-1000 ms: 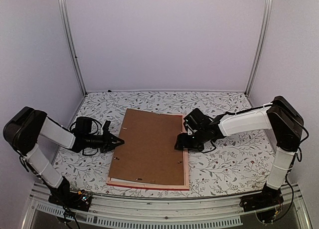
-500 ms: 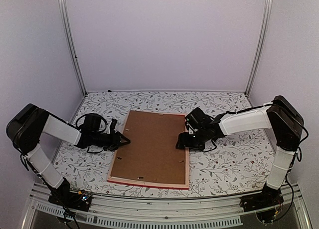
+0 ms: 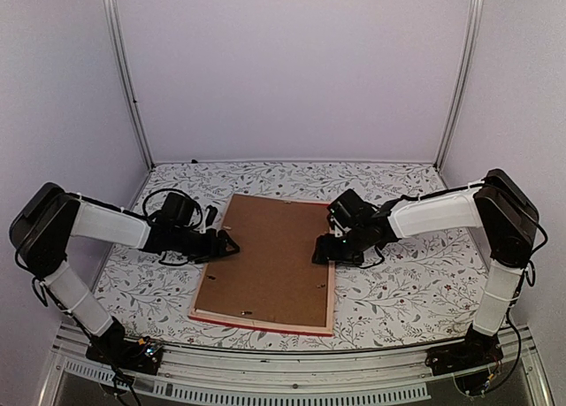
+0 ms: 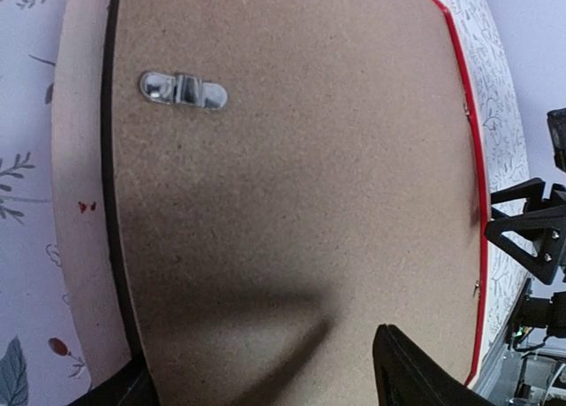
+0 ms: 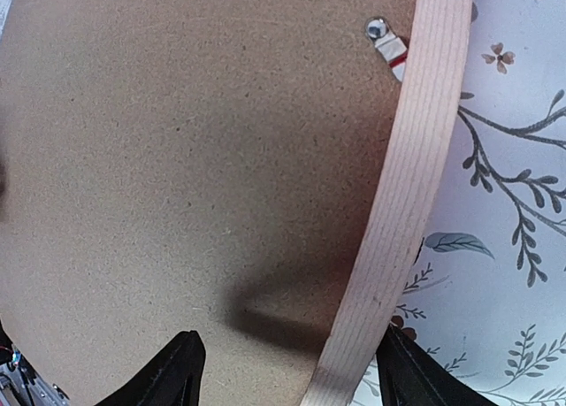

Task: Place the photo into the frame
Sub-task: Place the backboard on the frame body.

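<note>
Closing up the frame: backing board not yet seated; left gripper and right gripper spread, empty; next, probably seat the board.

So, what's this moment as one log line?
frame: face down | backing board: on top | left hand: open over board | right hand: open astride frame edge

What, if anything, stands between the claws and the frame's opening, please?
The backing board lies askew on the face-down frame, covering its opening. The left claw hangs open at its left edge, the right claw over the right rail. No photo shows.
</note>
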Tool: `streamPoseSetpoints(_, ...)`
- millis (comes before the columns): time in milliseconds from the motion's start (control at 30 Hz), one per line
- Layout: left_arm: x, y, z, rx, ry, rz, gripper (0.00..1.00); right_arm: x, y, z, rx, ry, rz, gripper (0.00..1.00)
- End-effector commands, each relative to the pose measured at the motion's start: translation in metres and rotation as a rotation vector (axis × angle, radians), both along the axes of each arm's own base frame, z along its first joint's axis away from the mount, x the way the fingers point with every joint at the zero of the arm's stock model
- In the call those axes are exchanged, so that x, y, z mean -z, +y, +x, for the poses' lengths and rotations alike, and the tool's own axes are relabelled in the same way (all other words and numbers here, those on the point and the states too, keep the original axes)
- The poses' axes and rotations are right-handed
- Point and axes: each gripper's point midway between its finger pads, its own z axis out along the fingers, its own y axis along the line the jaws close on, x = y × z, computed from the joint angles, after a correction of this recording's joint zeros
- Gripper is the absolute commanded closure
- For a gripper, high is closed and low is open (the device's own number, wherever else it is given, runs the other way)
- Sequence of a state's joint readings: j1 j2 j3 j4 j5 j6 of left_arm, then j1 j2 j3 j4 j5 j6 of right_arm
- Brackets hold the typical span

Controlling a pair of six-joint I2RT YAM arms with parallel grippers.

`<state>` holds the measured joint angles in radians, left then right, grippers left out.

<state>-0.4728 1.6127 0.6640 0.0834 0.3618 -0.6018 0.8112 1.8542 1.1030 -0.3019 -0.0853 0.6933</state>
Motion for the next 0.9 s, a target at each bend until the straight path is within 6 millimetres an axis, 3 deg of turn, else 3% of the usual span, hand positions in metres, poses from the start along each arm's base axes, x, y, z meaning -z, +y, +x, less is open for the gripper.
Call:
streamPoseSetpoints(0, 0.023, 0.025, -0.021, -0.015, 0.072, 0.179, 0.26, -0.020, 0.003, 0.010, -0.001, -0.049, 0.019, 0.29)
streamPoseSetpoints(867, -0.029, 0.038, -0.015, -0.079, -0.019, 0.233, 0.11, -0.017, 0.004, 0.008, -0.012, -0.045, 0.025, 0.29)
